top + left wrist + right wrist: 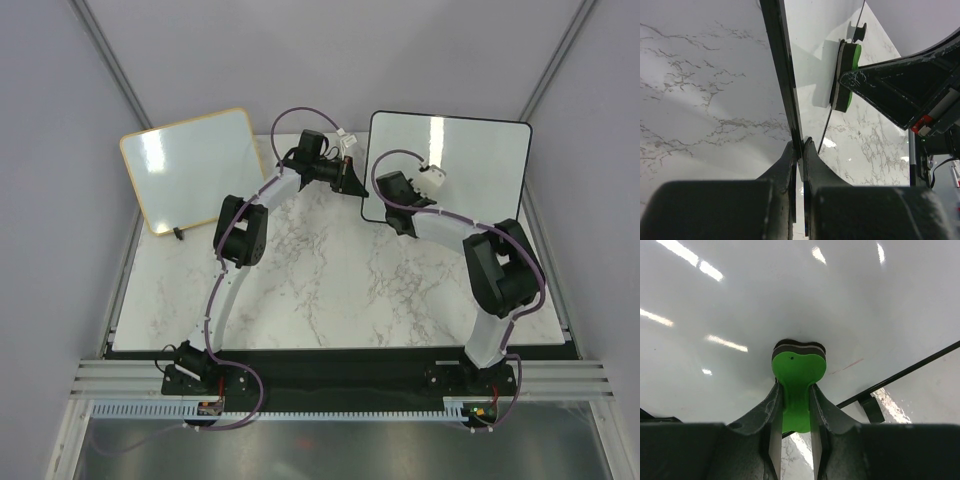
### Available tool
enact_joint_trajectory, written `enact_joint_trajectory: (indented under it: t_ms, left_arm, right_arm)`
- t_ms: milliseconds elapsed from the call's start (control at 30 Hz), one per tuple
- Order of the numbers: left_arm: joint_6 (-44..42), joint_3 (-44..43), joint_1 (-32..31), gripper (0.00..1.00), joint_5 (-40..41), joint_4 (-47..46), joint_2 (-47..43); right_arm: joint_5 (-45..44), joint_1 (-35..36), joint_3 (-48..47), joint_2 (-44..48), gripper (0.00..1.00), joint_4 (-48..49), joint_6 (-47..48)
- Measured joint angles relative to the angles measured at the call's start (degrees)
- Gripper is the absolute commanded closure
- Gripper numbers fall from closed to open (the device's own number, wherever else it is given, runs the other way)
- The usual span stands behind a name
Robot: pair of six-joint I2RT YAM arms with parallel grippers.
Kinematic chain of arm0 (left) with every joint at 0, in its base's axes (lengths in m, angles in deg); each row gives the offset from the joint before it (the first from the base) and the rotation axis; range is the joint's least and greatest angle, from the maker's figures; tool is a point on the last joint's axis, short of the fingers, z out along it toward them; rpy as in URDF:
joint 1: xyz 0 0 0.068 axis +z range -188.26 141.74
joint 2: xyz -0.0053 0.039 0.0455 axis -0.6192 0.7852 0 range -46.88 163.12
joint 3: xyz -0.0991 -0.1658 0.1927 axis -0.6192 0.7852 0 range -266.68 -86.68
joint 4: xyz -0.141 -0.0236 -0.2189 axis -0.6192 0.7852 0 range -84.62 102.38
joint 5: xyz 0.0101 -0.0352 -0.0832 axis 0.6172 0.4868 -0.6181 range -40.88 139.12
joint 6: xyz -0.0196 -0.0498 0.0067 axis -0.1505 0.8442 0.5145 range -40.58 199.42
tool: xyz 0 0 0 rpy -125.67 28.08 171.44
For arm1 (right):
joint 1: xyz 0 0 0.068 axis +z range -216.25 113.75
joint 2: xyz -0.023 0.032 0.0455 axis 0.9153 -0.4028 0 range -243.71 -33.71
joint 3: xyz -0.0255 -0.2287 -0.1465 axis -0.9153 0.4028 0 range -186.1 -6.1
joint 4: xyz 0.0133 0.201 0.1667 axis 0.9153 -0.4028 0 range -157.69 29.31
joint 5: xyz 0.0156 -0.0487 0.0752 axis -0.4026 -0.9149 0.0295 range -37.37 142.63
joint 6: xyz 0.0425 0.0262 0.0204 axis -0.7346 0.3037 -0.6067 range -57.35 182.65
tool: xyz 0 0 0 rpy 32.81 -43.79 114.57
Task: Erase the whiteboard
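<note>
The black-framed whiteboard [455,160] stands tilted at the back right of the table. Its surface [790,290] looks clean except for a faint red streak [850,365] near the lower edge. My left gripper [348,175] is shut on the board's left edge, and the frame [781,65] runs between its fingers [801,148]. My right gripper [392,195] is shut on a green eraser [797,372] and presses its dark pad against the board's lower left part. The eraser also shows in the left wrist view [844,75], flat against the board.
A second whiteboard with a tan wooden frame [195,165] lies at the back left, with a small dark object [177,233] at its near edge. The table is white marble [320,290]. One black foot [872,409] of the board stands on it.
</note>
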Motion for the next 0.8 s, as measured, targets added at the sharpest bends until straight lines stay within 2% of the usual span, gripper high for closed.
enact_joint_trajectory:
  t_ms: [133, 333, 467, 633, 800]
  left_arm:
    - [-0.15, -0.44, 0.15, 0.98, 0.13, 0.59, 0.00]
    - [-2.05, -2.93, 0.26, 0.98, 1.57, 2.86, 0.00]
    - [-3.52, -3.56, 0.24, 0.98, 2.89, 4.17, 0.00]
    - [-3.98, -3.56, 0.24, 0.98, 3.10, 4.63, 0.00]
    - [-4.02, -3.56, 0.22, 0.98, 3.13, 4.74, 0.00]
  right_arm:
    - [0.13, -3.28, 1.90, 2.14, 1.00, 0.74, 0.44]
    - [-1.77, -18.01, 10.93, 10.97, 1.00, -0.11, 2.29]
    - [-2.80, -21.81, 12.52, 15.10, 1.00, -0.22, 5.92]
    - [-1.27, -20.55, 12.94, 15.13, 1.00, 4.68, 12.09]
    - [-2.23, -11.37, 12.61, 9.20, 1.00, 12.20, 16.81]
